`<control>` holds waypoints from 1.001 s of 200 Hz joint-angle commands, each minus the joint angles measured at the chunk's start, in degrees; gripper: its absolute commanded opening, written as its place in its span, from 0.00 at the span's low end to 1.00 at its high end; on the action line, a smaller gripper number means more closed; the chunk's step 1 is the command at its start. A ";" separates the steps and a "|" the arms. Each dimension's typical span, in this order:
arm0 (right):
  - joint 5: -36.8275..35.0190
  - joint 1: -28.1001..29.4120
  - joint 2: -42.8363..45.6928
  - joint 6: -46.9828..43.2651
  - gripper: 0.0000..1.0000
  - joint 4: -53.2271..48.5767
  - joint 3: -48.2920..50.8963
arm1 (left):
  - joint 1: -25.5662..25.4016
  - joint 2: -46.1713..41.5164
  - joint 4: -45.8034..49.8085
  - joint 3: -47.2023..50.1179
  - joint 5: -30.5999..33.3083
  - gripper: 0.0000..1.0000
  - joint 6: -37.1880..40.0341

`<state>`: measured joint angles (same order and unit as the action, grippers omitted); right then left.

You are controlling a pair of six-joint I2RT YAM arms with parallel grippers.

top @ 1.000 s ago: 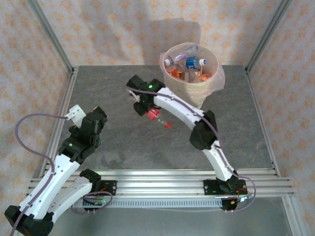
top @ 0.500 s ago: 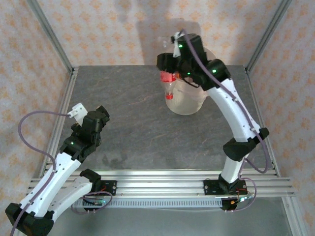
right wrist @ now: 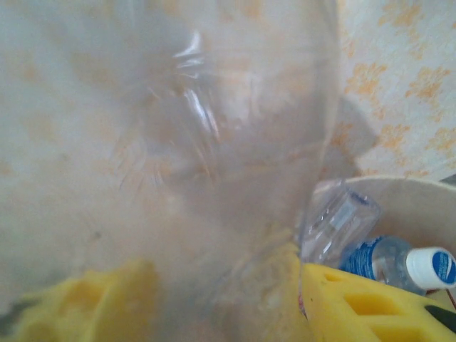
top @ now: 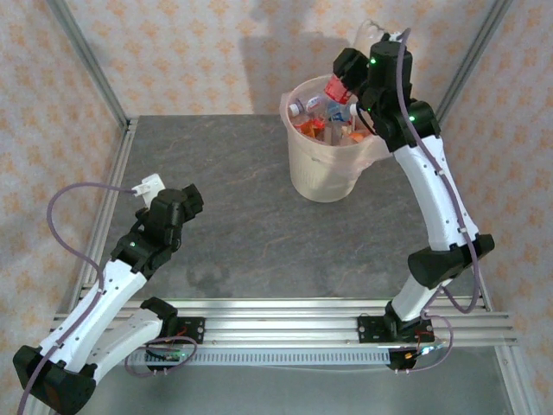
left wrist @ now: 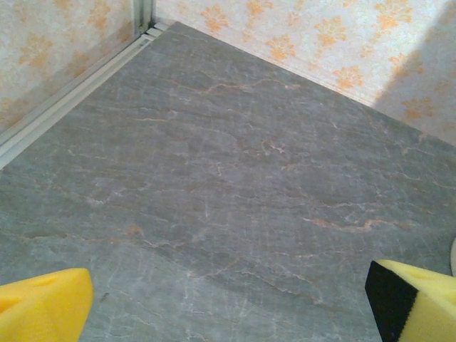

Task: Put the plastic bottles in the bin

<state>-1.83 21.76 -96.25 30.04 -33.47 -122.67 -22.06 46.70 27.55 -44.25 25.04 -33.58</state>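
I've just lifted the bottle (top: 335, 86) off the counter (top: 242, 173): the right fingers (right wrist: 356, 306) pinch it over the bin (top: 324, 177), ready for release. The left fingers (left wrist: 43, 306) are spread wide, idle.

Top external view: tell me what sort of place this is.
Probably a robot test booth staged like a room: patterned wallpaper panels set in bare aluminium frame posts, with a left arm and right arm bolted to a metal rail at the grey table edge.
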 commanded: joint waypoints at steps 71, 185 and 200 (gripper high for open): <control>-4.37 -1.14 -1.40 11.27 0.38 12.85 13.17 | 0.29 0.90 -3.86 -1.63 -5.90 1.00 2.10; -6.47 -0.75 4.34 4.80 0.94 7.48 21.86 | 0.18 1.99 -4.96 -1.81 -7.64 1.00 1.54; -7.74 -0.75 3.82 2.92 0.95 4.56 19.29 | 0.19 1.92 -4.87 -1.80 -7.52 1.00 1.59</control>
<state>-6.50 20.60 -93.47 37.19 -23.97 -99.07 -22.06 48.66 24.12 -44.27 17.69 -32.49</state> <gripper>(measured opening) 0.943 0.996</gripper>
